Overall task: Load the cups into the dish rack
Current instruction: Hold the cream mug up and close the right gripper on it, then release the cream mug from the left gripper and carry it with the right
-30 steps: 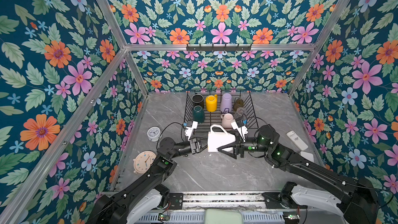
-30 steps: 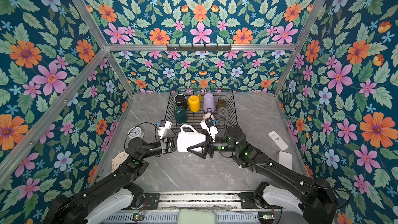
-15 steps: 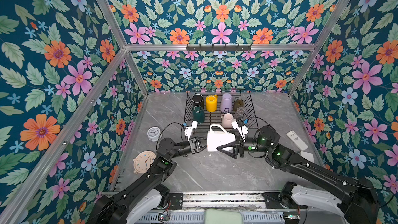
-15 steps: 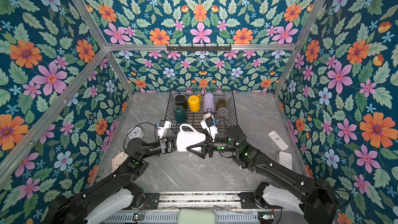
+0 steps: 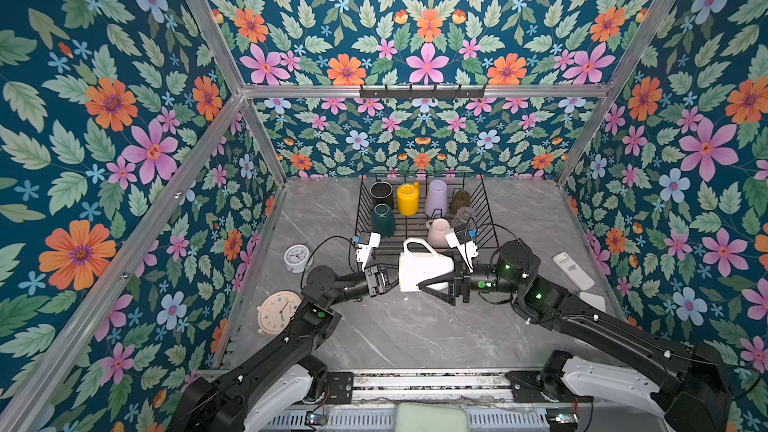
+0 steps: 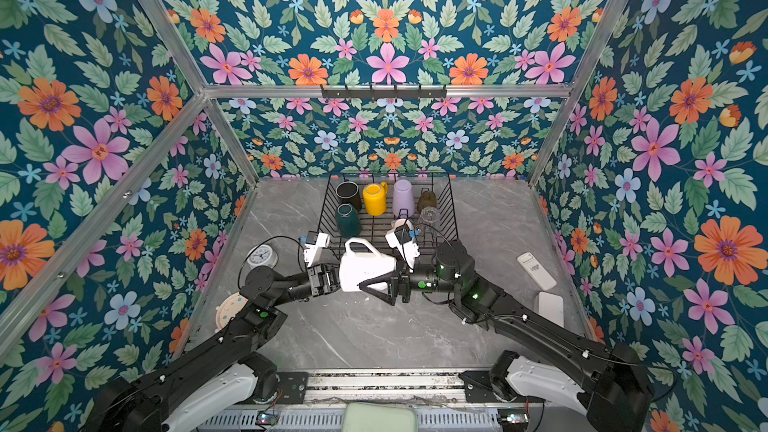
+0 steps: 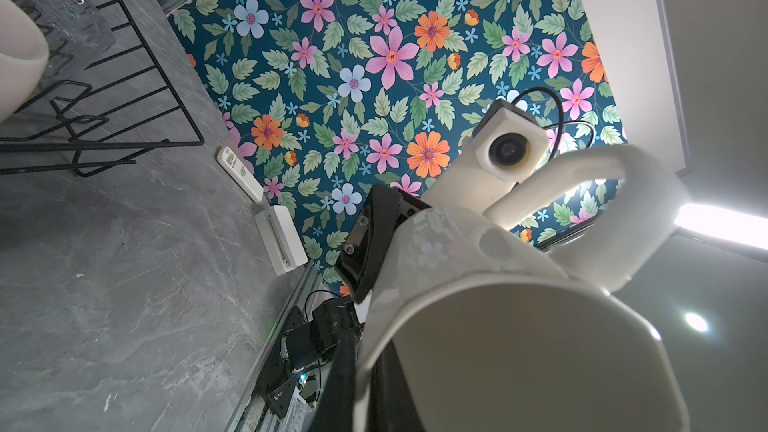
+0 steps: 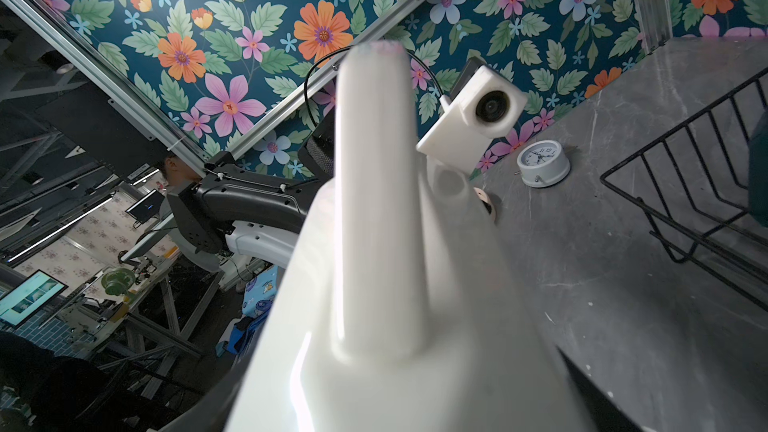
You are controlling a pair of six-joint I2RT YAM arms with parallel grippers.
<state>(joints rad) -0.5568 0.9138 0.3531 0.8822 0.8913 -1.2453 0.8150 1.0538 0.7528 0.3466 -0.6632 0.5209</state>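
A white mug (image 5: 422, 270) (image 6: 365, 270) hangs on its side above the table in front of the dish rack (image 5: 490, 218) (image 6: 451, 209), handle up. My left gripper (image 5: 392, 278) (image 7: 365, 392) is shut on the rim of its mouth, one finger inside. My right gripper (image 5: 432, 274) (image 6: 374, 274) clasps the mug's body from the base end, jaws wide on both sides. In the rack stand a black mug (image 5: 381, 193), a yellow mug (image 5: 407, 199), a dark green mug (image 5: 382, 220), a lilac tumbler (image 5: 437, 198), an amber glass (image 5: 459, 201), a clear glass (image 5: 464, 216) and a pale pink mug (image 5: 438, 231).
A white round clock (image 5: 297, 257) and a beige round clock (image 5: 277, 311) lie by the left wall. A white remote (image 5: 573, 270) and a white box (image 5: 592, 301) lie along the right wall. Flowered walls close in three sides.
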